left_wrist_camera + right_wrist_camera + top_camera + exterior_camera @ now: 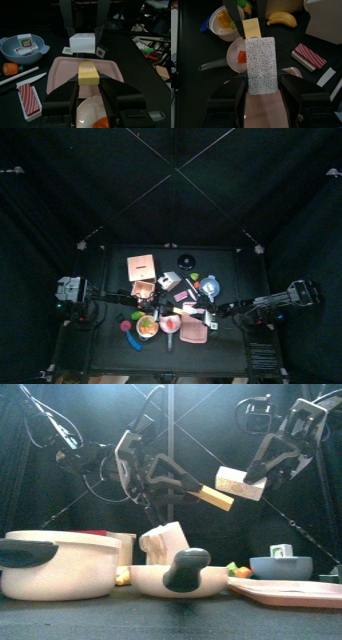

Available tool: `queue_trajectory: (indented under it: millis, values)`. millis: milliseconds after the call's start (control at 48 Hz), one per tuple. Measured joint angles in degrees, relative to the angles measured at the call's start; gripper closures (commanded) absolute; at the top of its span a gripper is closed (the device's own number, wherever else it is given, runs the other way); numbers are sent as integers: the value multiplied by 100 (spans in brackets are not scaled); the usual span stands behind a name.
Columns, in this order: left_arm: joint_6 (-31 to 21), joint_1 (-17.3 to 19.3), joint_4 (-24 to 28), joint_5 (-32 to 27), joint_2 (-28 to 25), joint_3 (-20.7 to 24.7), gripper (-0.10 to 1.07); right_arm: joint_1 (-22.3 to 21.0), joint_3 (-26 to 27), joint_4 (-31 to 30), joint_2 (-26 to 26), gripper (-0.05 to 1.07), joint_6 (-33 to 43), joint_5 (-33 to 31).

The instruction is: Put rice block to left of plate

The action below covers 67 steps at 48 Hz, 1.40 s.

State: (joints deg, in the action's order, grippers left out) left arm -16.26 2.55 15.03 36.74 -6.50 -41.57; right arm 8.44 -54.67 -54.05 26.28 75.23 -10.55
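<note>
1. Two grippers are loaded and held high over the table. The right gripper [261, 95] is clamped on the white speckled rice block [260, 65]; the left gripper [89, 92] pinches a yellow rectangular block [87, 73].
2. Step in hand, as I judge it: carry phase. In the front view the rice block [241, 483] hangs in the air, nearly touching the yellow block [213, 496], and is not yet set down.
3. Next move calls for lowering the rice block onto bare table just left of the pink rounded plate [61, 70], then opening the jaws.
4. Containers: blue bowl [22, 48] holds a small white-and-green carton; the white bowl [223, 20] holds yellow pieces I can't identify; the plate looks bare.
</note>
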Motion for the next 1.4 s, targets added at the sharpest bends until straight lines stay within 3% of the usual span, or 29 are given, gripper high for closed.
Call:
queue_trajectory:
  millis: [125, 396, 542, 812, 1396]
  values:
    - [0, 0, -9, 9, 9, -70, 46, -9, 0, 149, 62, 44, 35, -26]
    - [-9, -35, -9, 9, 185, -378, 46, -18, -264, 1107, 492, 44, 26, -580]
    - [-9, -44, -18, 9, 448, -642, 46, -123, -308, 1318, 404, 44, 18, -686]
    - [0, -44, -44, 9, 1020, -1187, 46, -439, -9, 1037, -598, 44, -9, -703]
    - [-9, -193, 9, 0, 1863, -2013, 46, -659, 1564, -141, -2777, 44, -26, -694]
